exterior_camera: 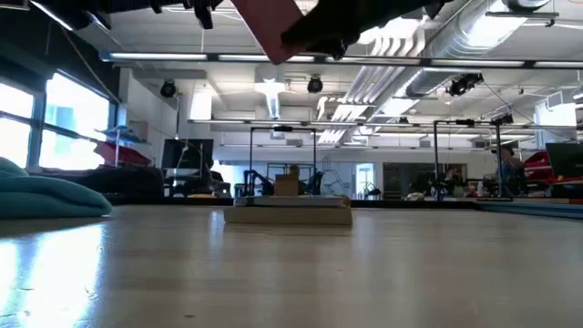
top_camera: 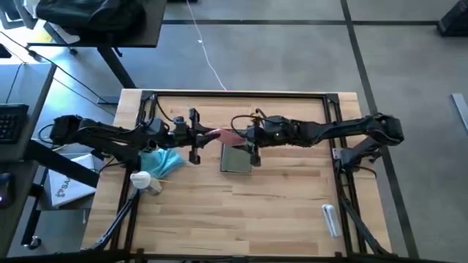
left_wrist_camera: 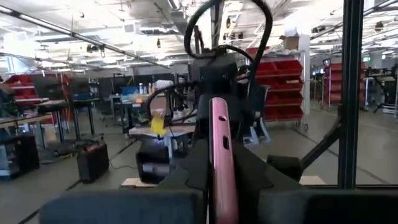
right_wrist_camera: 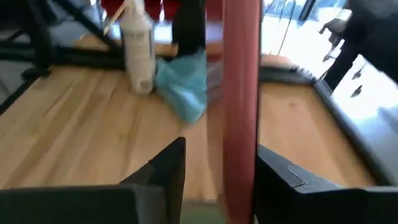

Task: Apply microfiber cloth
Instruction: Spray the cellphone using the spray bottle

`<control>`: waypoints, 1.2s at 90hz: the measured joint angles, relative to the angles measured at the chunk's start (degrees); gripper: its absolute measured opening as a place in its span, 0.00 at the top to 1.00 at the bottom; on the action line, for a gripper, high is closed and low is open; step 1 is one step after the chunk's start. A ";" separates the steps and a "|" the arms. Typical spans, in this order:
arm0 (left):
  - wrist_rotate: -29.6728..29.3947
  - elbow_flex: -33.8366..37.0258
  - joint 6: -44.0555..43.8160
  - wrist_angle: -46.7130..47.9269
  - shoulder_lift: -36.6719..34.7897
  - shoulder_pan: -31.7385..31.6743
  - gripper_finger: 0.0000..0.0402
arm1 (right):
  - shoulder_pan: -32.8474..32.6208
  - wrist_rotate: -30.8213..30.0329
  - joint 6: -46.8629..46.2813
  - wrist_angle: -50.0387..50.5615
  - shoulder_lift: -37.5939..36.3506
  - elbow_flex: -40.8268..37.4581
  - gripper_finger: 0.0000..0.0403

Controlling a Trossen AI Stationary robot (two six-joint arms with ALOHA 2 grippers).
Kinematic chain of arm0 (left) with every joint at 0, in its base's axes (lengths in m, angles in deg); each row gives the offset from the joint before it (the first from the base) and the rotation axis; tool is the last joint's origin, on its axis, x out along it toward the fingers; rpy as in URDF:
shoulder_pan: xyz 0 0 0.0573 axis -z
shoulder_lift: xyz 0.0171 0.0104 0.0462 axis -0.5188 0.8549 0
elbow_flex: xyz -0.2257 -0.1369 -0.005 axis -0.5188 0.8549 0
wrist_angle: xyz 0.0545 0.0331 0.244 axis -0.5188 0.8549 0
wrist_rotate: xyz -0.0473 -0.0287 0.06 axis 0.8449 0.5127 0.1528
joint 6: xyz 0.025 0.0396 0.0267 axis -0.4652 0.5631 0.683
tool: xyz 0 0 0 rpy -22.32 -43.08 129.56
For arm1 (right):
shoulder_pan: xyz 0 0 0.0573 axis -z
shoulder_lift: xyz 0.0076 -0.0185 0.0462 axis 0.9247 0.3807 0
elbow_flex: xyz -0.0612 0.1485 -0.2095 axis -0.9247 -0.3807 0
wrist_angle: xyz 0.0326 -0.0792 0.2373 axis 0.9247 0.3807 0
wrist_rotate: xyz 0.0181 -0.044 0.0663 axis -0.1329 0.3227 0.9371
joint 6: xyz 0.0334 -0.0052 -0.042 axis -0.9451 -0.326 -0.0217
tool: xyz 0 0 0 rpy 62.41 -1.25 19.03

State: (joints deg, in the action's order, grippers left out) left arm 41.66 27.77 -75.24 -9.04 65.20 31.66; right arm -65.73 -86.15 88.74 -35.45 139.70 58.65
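The turquoise microfiber cloth lies crumpled on the table's left part, also in the right wrist view; no gripper touches it. A pink phone hangs in the air above a thick grey-green book or box that lies flat on the table. My left gripper is shut on the phone's left end. My right gripper stands open around its right end: a gap shows beside one finger, and the other finger is right next to the phone; whether it touches, I cannot tell. My left gripper pinches the pink phone between its two fingers, which lie on the two broad faces. The fingers come level from the table's left, along the phone. The phone stands on edge, lifted clear of the table and the book or box.
A small white-capped spray bottle sits next to the cloth near the left edge. A white tube-like object lies at the near right. A black frame runs along the table's far edge and sides. Bare wood lies at the near middle.
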 joint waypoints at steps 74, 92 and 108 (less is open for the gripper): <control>2.48 -2.03 -4.33 0.22 6.38 0.22 0.96 | 0.37 4.96 -5.03 5.34 -0.04 0.09 0.93; 2.61 -2.18 -4.73 1.55 6.45 0.42 0.96 | 0.37 4.95 -5.11 5.24 0.03 0.25 0.83; 2.61 -2.19 -5.05 5.22 6.50 0.42 0.96 | 0.37 4.94 -5.50 5.79 0.09 3.31 0.78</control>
State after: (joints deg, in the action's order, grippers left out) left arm 44.27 25.59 -80.29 -3.82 71.70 32.07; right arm -65.36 -81.21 83.24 -29.66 139.79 61.96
